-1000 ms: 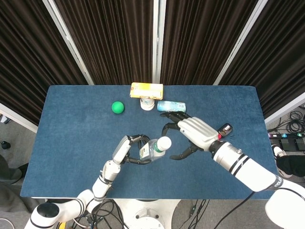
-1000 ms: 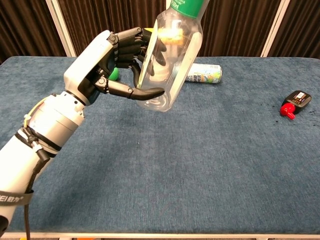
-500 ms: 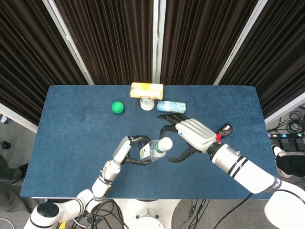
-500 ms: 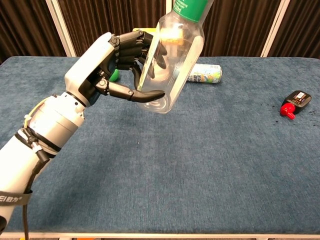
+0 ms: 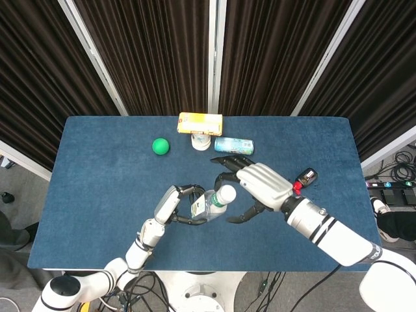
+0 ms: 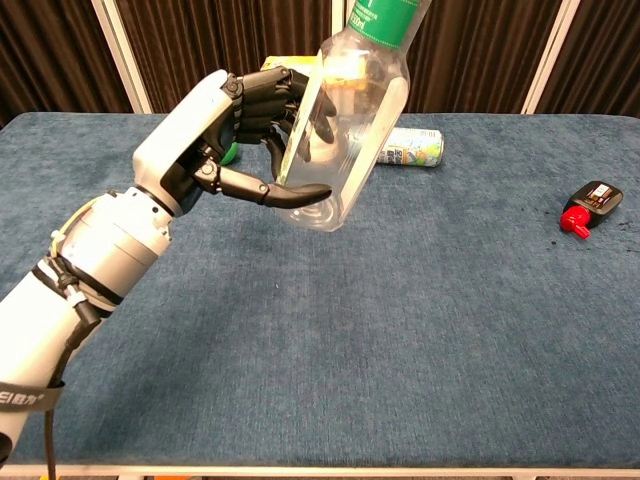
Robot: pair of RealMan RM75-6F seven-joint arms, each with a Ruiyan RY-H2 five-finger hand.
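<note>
Your left hand (image 6: 225, 130) grips the clear bottle (image 6: 345, 120) around its lower body and holds it off the table (image 5: 97, 188), tilted, white cap (image 5: 225, 194) toward 2 o'clock in the head view. Your right hand (image 5: 257, 185) is empty, fingers spread and curved, just beside the cap at its 3 o'clock. Over the last second that hand has closed in toward the cap from the 3 o'clock side, and the bottle has tipped slightly. Judgement: the right hand is converging on the cap. Green ball (image 5: 160, 146), can (image 5: 233, 144) and yellow box (image 5: 200, 122) sit at 12 o'clock, untouched; the red-and-black item (image 6: 588, 205) lies well apart.
</note>
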